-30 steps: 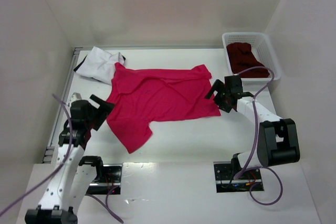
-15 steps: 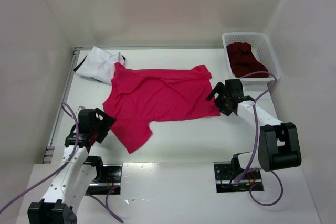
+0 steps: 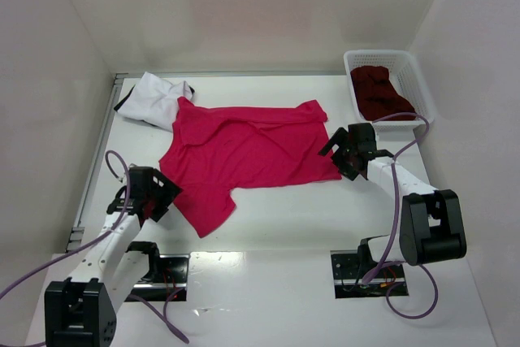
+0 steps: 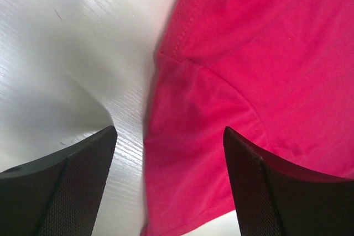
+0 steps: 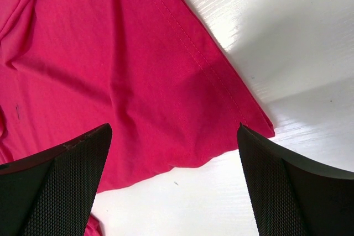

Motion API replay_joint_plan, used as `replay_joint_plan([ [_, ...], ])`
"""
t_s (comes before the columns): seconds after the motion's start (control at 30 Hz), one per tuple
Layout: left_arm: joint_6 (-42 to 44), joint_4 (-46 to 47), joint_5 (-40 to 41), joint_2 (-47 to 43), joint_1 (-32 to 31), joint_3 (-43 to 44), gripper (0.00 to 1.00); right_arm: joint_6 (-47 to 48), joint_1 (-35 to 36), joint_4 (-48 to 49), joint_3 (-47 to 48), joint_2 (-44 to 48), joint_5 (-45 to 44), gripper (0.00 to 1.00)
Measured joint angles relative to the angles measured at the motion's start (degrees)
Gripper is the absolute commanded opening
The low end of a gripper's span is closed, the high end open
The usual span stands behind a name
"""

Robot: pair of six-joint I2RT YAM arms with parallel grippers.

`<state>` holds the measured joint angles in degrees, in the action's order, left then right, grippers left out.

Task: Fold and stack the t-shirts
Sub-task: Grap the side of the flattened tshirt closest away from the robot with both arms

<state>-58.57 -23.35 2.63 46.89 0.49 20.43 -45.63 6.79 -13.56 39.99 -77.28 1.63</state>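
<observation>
T-shirt [image 3: 244, 152], crimson soft wrinkled cloth with stitched hems, lies flat mid-frame, long axis left-right, hem pointing right; left gripper [image 3: 166, 197] and right gripper [image 3: 335, 160] both spread, pinching nothing

Bright, even overhead light. Glare streaks and soft grey shadows cross the glossy table [image 4: 66, 37] in both wrist views; the left wrist view blurs toward its top.

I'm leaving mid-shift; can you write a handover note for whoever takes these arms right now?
Left gripper: open, empty, at the red t-shirt's near-left edge.
Right gripper: open, empty, over its near-right hem corner.
The red t-shirt lies spread on the table; white t-shirt far left, overlapped by it; maroon t-shirt in the basket.
Done: red one laid out. Left: folding, stacking.
</observation>
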Motion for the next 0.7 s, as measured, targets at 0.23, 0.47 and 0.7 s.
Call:
replay_joint_plan([
  [0.23, 2.27, 2.95, -0.02, 4.22, 0.00, -0.20, 0.76, -0.85, -0.02, 0.13, 0.00, 0.00, -0.66, 0.99],
  [0.47, 4.68, 6.67, -1.11, 11.17, 0.00, 2.32, 0.64, -1.68, -0.02, 0.24, 0.00, 0.00, -0.85, 0.99],
  [0.7, 6.25, 7.30, -1.38, 14.60, -0.17, 3.39, 0.32, -2.54, -0.02, 0.26, 0.02, 0.00, -1.31, 0.99],
])
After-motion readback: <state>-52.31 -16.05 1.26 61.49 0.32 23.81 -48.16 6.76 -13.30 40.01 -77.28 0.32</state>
